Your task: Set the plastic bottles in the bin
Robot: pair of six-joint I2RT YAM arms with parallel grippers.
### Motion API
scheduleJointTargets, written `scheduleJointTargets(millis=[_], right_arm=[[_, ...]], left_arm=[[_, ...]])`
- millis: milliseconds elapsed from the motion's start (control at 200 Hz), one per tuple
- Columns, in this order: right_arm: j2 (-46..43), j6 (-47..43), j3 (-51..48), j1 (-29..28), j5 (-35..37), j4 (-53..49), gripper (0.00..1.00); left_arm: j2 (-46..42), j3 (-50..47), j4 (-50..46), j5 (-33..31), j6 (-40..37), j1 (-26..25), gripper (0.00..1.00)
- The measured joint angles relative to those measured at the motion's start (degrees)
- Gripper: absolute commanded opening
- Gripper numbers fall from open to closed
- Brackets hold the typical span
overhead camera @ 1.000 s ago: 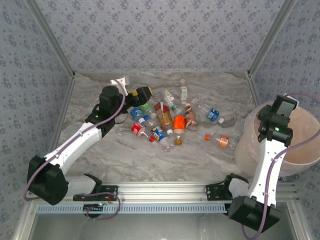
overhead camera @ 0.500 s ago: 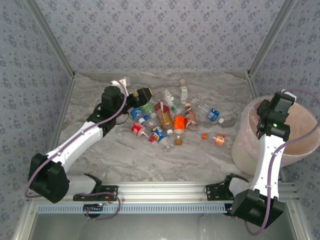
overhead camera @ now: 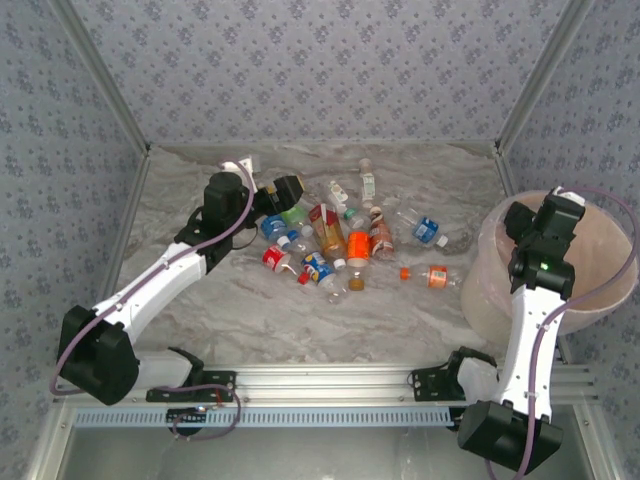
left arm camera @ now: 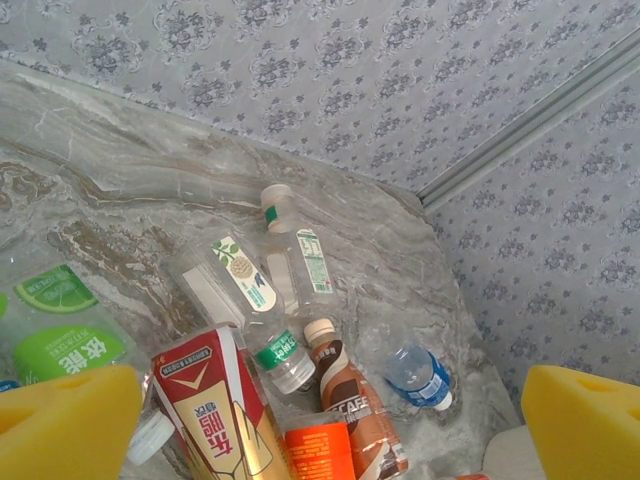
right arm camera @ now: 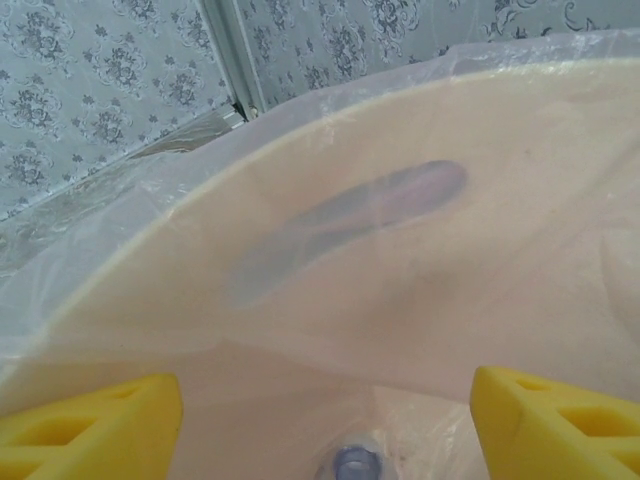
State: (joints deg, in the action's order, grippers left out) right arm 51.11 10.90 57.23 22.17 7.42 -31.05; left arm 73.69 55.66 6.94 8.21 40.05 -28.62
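Note:
Several plastic bottles (overhead camera: 330, 245) lie in a heap at mid-table, and one orange-labelled bottle (overhead camera: 432, 275) lies apart to their right. My left gripper (overhead camera: 285, 190) hovers open at the heap's left end. From its wrist I look down on a red-and-gold bottle (left arm camera: 215, 410), a brown coffee bottle (left arm camera: 350, 400) and a blue-labelled bottle (left arm camera: 420, 375), with the left gripper (left arm camera: 330, 425) holding nothing. The pale pink bin (overhead camera: 610, 290) stands at the right. My right gripper (overhead camera: 540, 215) hangs open over its rim. In the right wrist view the right gripper (right arm camera: 325, 420) is empty, above a bottle (right arm camera: 350, 465) on the bin's (right arm camera: 400, 280) floor.
Patterned walls close the table at the back and sides, with metal posts (overhead camera: 535, 70) in the corners. An aluminium rail (overhead camera: 320, 385) runs along the near edge between the arm bases. Bare marble table top (overhead camera: 250, 320) lies in front of the heap.
My right gripper's jaws have spread apart over the bin. The bin and the lone orange-labelled bottle have shifted slightly left. The left arm has barely moved.

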Motion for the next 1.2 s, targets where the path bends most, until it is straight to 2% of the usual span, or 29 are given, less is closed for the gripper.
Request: scheduleJointTargets(millis=[215, 480, 615, 819, 1019, 1199], right_arm=[[-1.62, 0.07, -0.04, -1.29, 0.94, 0.00, 0.84], [-4.00, 1.60, 5.55, -5.95, 9.44, -3.61, 0.89], [-3.93, 0.92, 11.10, -13.29, 8.70, -4.59, 0.90], [-0.02, -5.07, 16.04, -26.32, 1.14, -4.96, 0.90], [10.08, -16.44, 15.56, -38.64, -4.04, -10.36, 0.89], [18.75, -27.69, 13.51, -44.00, -5.79, -18.32, 0.89]], left_arm=[[-0.28, 0.00, -2.19, -2.78, 0.02, 0.00, 0.98], [-0.55, 0.00, -9.05, -10.80, 3.30, 1.55, 0.98], [-0.55, 0.00, -11.43, -13.07, 6.25, 3.50, 0.98], [-1.44, -2.38, -11.87, -14.05, 9.55, 5.11, 0.98], [-2.71, -4.02, -11.89, -14.05, 10.60, 5.79, 0.98], [-3.21, -4.90, -11.21, -13.99, 10.56, 6.19, 0.98]])
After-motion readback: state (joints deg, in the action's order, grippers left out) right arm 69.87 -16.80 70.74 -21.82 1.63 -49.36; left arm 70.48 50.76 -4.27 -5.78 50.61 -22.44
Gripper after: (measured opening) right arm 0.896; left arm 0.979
